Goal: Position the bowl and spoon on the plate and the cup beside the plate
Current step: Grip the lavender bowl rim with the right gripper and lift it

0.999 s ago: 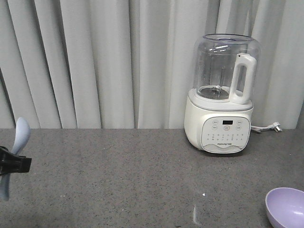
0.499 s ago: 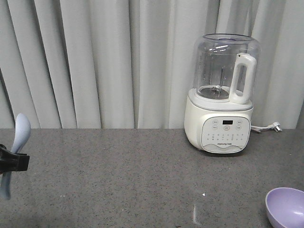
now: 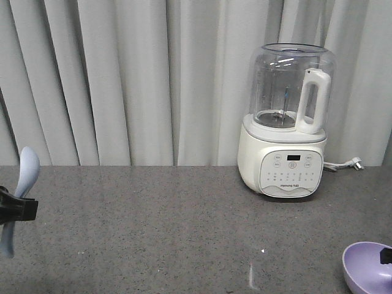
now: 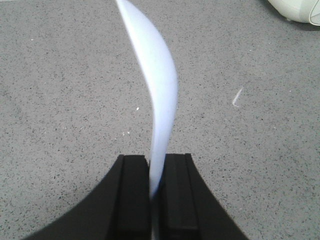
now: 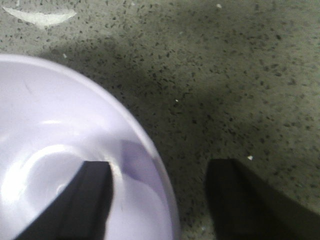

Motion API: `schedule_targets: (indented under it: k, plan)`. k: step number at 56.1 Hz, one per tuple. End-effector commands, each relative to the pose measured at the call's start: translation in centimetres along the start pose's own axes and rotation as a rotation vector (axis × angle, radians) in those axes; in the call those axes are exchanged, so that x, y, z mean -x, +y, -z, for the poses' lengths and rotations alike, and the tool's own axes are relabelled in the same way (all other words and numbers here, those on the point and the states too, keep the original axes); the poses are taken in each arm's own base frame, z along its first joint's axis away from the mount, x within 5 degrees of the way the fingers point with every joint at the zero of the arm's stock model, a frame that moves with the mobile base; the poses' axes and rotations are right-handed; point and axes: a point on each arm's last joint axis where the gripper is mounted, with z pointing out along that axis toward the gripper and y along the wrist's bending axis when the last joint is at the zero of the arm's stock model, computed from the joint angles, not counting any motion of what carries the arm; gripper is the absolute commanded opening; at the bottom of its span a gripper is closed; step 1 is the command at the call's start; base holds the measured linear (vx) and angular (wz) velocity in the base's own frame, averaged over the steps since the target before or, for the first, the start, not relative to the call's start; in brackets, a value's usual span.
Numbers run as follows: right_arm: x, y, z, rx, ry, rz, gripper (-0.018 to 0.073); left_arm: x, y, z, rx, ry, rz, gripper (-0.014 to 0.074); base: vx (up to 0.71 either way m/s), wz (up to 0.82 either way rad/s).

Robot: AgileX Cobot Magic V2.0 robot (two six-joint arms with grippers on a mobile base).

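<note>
— Spoon [image 4: 160, 100] first. Where is it?
— Up off the grey table [image 3: 153, 233]. The left gripper [image 4: 156, 172] has it. Its 2 black fingers [image 4: 132, 200] are pressed on the thin handle, 1 on each side.
— Which way does it point?
— In the front view it stands tall at the far left edge, with the round scoop end on top.
— And the bowl [image 5: 60, 165]?
— The lilac bowl sits on the table, open side up. In the front view it is in the bottom right corner, well apart from the spoon.
— What about the right gripper [image 5: 160, 197]?
— It is partly open. 1 finger is down inside the bowl. The other finger is outside, over the table. The rim of the bowl is between the 2.
— Is it squeezing the rim?
— No. You can see table between the rim and the outside finger. I cannot tell if the inside finger touches the bowl.
— What else is on the table?
— A big white blender [image 3: 285, 122] with a clear jug stands at the back, on the right side. Its plug [image 3: 350, 163] lies just beside it. Pale curtains [image 3: 122, 79] hang behind.
</note>
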Motion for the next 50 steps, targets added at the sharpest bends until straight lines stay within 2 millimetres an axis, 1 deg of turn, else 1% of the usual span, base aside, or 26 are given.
schedule_targets:
  k: [1, 2, 5, 6, 12, 15, 20, 21, 28, 33, 40, 43, 47, 50]
  plan:
    - [1.4, 0.1, 2.1, 0.006, -0.129, 0.019, 0.0209, 1.3, -0.5, 1.4, -0.018, -0.109, 0.003, -0.0006, 0.00, 0.00]
    - [1.4, 0.1, 2.2, 0.005, -0.132, 0.021, 0.0169, 1.3, -0.5, 1.4, -0.018, -0.108, 0.003, -0.0006, 0.00, 0.00]
    - [1.4, 0.0, 2.3, 0.000, -0.136, 0.026, 0.0013, 1.2, -0.5, 1.4, -0.018, -0.104, 0.003, -0.0006, 0.00, 0.00]
    - [1.4, 0.0, 2.4, -0.003, -0.138, 0.029, -0.0018, 1.2, -0.5, 1.4, -0.018, -0.103, 0.003, -0.0006, 0.00, 0.00]
    - [1.4, 0.0, 3.2, -0.024, -0.155, 0.061, -0.0013, 1.2, -0.5, 1.4, -0.018, -0.099, 0.003, -0.0006, 0.00, 0.00]
    - [1.3, 0.3, 4.0, -0.032, -0.176, 0.090, -0.0011, 1.2, -0.5, 1.4, -0.019, -0.098, 0.004, -0.0006, 0.00, 0.00]
    - [1.2, 1.4, 6.0, -0.032, -0.244, 0.142, -0.0010, 1.2, -0.5, 1.4, -0.018, -0.103, 0.004, -0.0006, 0.00, 0.00]
    - [0.7, 3.1, 9.2, -0.010, -0.354, 0.221, -0.0009, 1.3, -0.5, 1.4, -0.018, -0.115, 0.004, -0.0006, 0.00, 0.00]
    - [-0.8, 5.0, 14.2, 0.049, -0.505, 0.278, -0.0008, 1.6, -0.5, 1.9, -0.016, -0.156, 0.001, -0.0006, 0.00, 0.00]
    - [-2.6, 5.9, 18.0, 0.120, -0.618, 0.287, -0.0008, 1.9, -0.5, 2.5, -0.013, -0.199, -0.013, -0.0006, 0.00, 0.00]
    - [-5.4, 6.5, 22.7, 0.212, -0.756, 0.329, -0.0008, 1.9, -0.7, 4.1, -0.012, -0.251, -0.048, -0.0006, 0.00, 0.00]
    - [-6.5, 6.7, 24.2, 0.251, -0.804, 0.342, -0.0008, 1.8, -0.8, 4.8, -0.013, -0.270, -0.051, -0.0006, 0.00, 0.00]
    - [-8.0, 6.7, 26.0, 0.291, -0.872, 0.373, -0.0008, 1.6, -0.9, 5.7, -0.014, -0.288, -0.054, -0.0006, 0.00, 0.00]
    - [-9.1, 6.6, 26.8, 0.319, -0.915, 0.390, -0.0008, 1.2, -0.9, 6.3, -0.014, -0.310, -0.055, -0.0006, 0.00, 0.00]
